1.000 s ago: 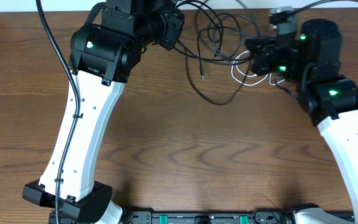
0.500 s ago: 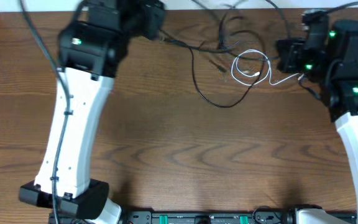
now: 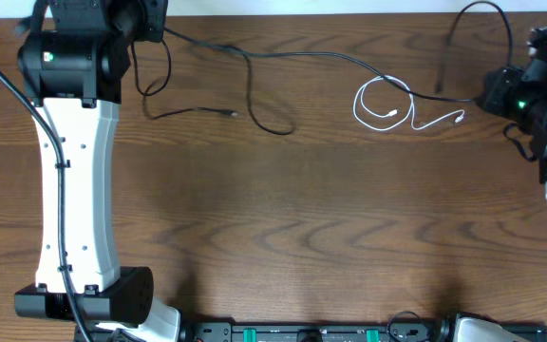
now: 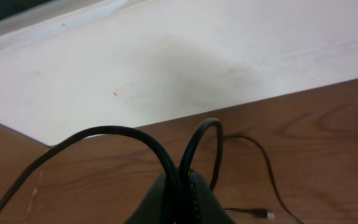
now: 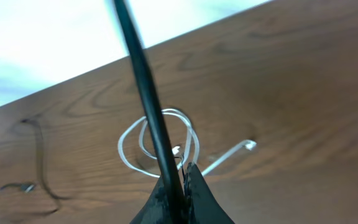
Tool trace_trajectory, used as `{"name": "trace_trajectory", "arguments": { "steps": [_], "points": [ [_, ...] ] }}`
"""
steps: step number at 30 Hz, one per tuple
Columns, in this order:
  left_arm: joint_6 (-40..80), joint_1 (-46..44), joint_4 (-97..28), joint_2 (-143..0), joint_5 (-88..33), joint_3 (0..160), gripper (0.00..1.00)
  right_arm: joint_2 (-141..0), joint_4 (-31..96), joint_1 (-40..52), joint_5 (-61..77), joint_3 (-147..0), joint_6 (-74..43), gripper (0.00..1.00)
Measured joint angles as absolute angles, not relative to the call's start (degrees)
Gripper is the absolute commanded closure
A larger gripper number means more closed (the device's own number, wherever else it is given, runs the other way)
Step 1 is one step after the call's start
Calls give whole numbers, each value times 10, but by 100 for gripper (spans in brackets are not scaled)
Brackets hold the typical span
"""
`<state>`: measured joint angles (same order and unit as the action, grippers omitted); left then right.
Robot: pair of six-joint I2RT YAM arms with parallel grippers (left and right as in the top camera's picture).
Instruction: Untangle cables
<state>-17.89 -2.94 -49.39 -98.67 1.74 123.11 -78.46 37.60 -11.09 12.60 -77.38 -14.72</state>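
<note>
A table (image 3: 283,228) of dark brown wood with wavy grain fills the overhead view, evenly lit and with a soft sheen. Beyond its far edge lies a pale white surface (image 4: 229,50), matt and faintly shadowed; whether it is wall or floor cannot be told. On it sits 1 tiny red speck (image 4: 115,94). A dark strip (image 4: 17,7) borders it at the top left of the left wrist view.

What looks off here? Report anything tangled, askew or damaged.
The black cable, strung between the shut jaws on both sides, runs over the top of the white cable coil in the overhead view, so the two are not yet fully apart. Its slack end lies in loose bends at far left. Nothing looks damaged or spilled.
</note>
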Motion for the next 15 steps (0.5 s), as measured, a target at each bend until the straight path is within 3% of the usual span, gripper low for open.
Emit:
{"name": "trace_trajectory", "arguments": {
  "steps": [15],
  "points": [
    [-168, -29, -501, -987, -9, 1231, 92, -785, 409, -156, 175, -774, -142, 99]
  ]
}}
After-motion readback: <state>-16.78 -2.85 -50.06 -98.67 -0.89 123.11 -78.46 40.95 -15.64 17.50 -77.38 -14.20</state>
